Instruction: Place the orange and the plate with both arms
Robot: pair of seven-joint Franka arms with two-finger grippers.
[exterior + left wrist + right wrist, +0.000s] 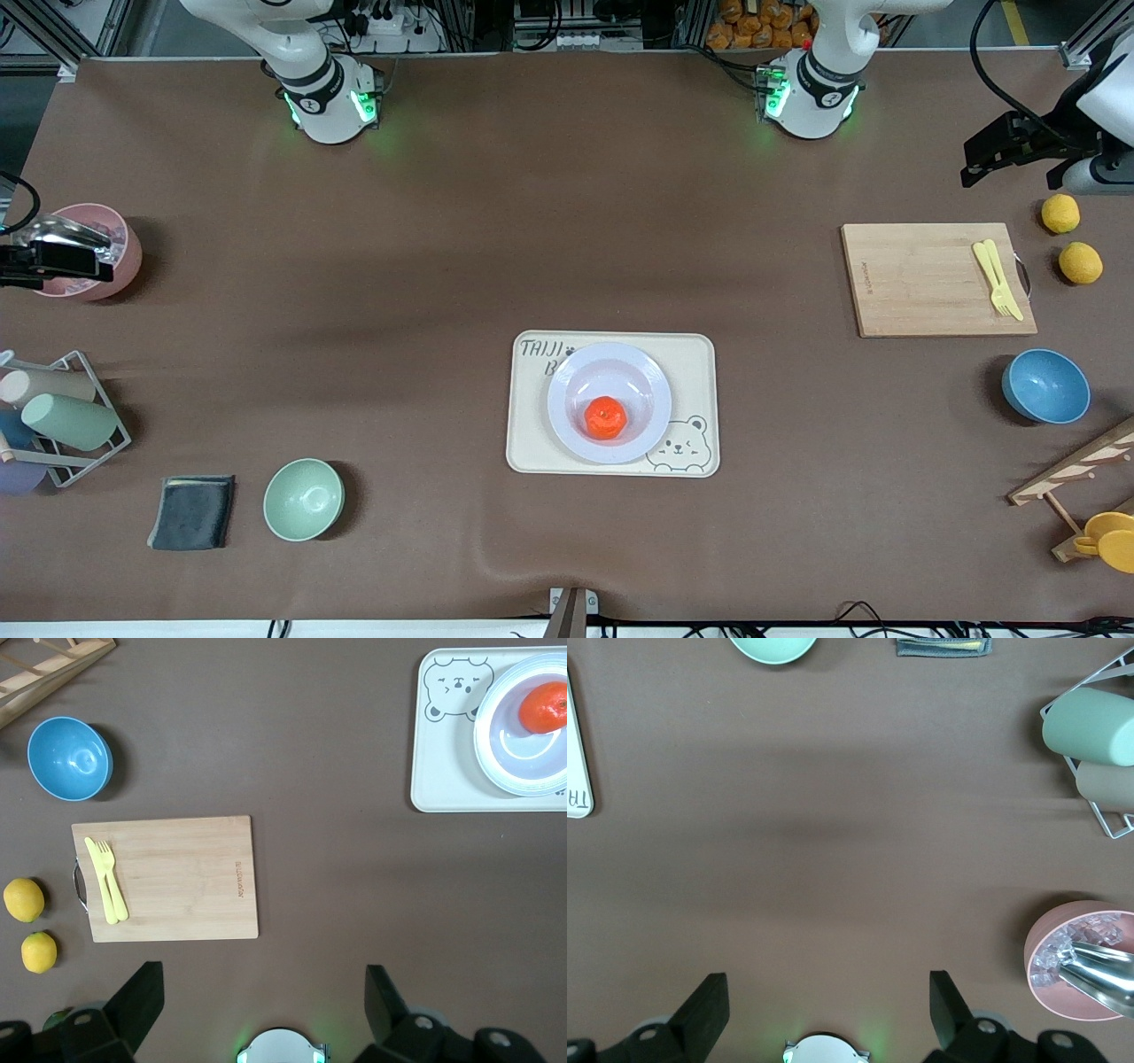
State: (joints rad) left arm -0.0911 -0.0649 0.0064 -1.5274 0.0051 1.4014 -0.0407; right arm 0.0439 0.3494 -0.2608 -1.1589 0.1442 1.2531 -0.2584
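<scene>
The orange (pixel 606 418) lies in the plate (pixel 560 403), off its middle, toward the rim nearest the front camera. The plate sits on a cream tray (pixel 532 443) with a bear drawing at the table's middle. The left wrist view also shows the orange (pixel 543 707), the plate (pixel 518 735) and the tray (pixel 443 762). My left gripper (pixel 263 1001) is open and empty, raised high at the left arm's end (pixel 1010 151), away from the tray. My right gripper (pixel 826 1010) is open and empty, raised high at the right arm's end (pixel 53 261) beside a pink bowl.
At the left arm's end: a wooden cutting board (pixel 937 279) with yellow cutlery (pixel 997 277), two lemons (pixel 1060 213), a blue bowl (pixel 1045 385) and a wooden rack (pixel 1076 470). At the right arm's end: the pink bowl (pixel 120 239), a cup rack (pixel 66 416), a grey cloth (pixel 192 511) and a mint-green bowl (pixel 303 499).
</scene>
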